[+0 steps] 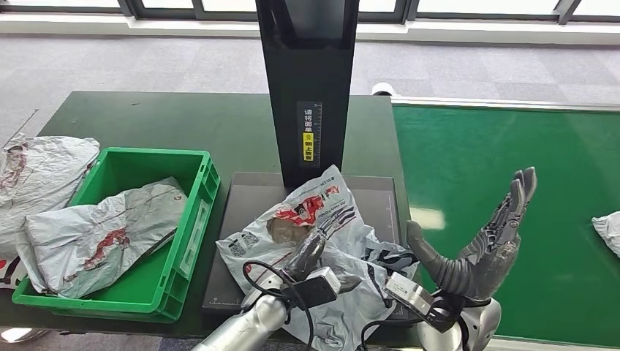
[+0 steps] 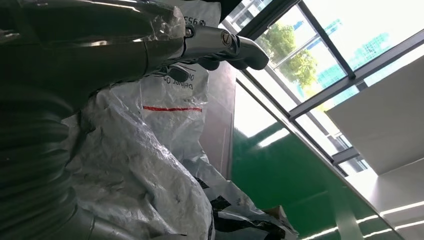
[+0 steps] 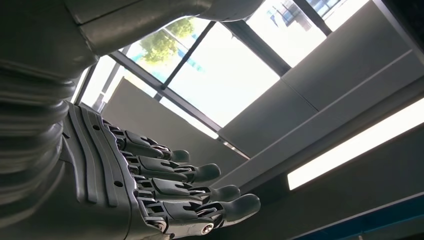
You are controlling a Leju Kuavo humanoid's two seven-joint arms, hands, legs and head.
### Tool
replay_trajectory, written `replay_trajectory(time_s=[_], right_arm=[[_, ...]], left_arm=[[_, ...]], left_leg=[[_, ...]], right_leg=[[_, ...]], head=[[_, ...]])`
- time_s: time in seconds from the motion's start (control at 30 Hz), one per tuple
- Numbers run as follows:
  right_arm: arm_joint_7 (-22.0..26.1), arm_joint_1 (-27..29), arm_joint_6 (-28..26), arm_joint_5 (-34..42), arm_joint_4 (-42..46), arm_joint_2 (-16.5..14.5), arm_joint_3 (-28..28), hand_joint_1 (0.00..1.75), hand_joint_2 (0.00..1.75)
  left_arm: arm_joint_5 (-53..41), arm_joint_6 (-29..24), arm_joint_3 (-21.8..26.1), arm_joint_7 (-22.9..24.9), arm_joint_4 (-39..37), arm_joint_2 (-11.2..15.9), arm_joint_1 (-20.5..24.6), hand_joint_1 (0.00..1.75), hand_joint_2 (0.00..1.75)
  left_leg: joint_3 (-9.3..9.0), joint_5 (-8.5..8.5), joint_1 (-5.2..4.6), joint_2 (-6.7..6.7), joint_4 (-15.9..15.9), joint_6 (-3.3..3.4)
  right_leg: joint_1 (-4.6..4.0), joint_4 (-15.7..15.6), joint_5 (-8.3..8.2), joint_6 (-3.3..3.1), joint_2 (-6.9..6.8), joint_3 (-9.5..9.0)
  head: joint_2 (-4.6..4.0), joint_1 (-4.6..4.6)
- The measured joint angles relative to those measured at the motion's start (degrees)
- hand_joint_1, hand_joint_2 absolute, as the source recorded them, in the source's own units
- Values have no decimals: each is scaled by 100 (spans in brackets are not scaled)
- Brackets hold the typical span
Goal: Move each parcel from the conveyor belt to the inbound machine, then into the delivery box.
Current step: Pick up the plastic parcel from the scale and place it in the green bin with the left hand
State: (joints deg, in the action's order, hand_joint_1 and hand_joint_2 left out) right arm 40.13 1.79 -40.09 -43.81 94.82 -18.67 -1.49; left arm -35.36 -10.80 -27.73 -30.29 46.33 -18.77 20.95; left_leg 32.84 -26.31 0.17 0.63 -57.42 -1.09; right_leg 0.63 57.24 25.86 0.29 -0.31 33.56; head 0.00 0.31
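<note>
A crumpled grey-and-white parcel with red print lies on the black platform of the inbound machine, spilling over its near edge. My left hand reaches into its folds from below. In the left wrist view the dark fingers stretch out straight over the same parcel. My right hand is raised above the green conveyor belt, palm up and fingers spread, holding nothing. The right wrist view shows its fingers apart against the ceiling.
The machine's black post rises behind the platform. A green delivery box at the left holds one grey parcel. More parcels lie left of the box. Another parcel sits at the belt's right edge.
</note>
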Motion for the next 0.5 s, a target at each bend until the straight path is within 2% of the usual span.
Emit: replay_trajectory(time_s=[0.2, 0.3, 0.33, 0.43, 0.47, 0.5], right_arm=[[0, 1, 0, 10, 0, -2, 24, 0, 175], [0, 2, 0, 9, 15, -2, 26, 0, 175], [0, 3, 0, 10, 27, -2, 27, 0, 175], [-1, 4, 0, 19, 58, -2, 29, 0, 175], [-1, 4, 0, 20, 66, -2, 34, 0, 175], [-1, 3, 0, 21, 71, -2, 43, 0, 175]], left_arm=[[-9, -25, -34, 58, -436, -97, 188, 0, 175], [-145, -62, -102, 223, -584, -121, 258, 0, 175], [-230, -91, -147, 321, -636, -128, 284, 5, 175], [-655, -272, -360, 807, -840, -149, 371, 136, 175], [-812, -349, -463, 995, -928, -155, 403, 175, 175], [-948, -427, -571, 1168, -1018, -162, 438, 175, 175]], left_leg=[[1, -1, 0, -1, 0, 0], [2, -1, 0, -1, 0, 0], [2, -1, 0, -1, 0, 0], [3, 0, 0, -2, 0, 0], [3, 0, 0, -2, 0, 0], [3, 0, 0, -2, 0, 0]], right_leg=[[0, 0, 1, 0, 0, 1], [0, 0, 1, 1, 0, 1], [0, 0, 1, 1, 0, 0], [1, 0, 1, 1, -1, -1], [1, 0, 1, 1, -1, -1], [2, 0, 1, 1, -1, -1]], head=[[0, 0], [0, 0], [0, 0], [0, 1], [0, 1], [0, 1]])
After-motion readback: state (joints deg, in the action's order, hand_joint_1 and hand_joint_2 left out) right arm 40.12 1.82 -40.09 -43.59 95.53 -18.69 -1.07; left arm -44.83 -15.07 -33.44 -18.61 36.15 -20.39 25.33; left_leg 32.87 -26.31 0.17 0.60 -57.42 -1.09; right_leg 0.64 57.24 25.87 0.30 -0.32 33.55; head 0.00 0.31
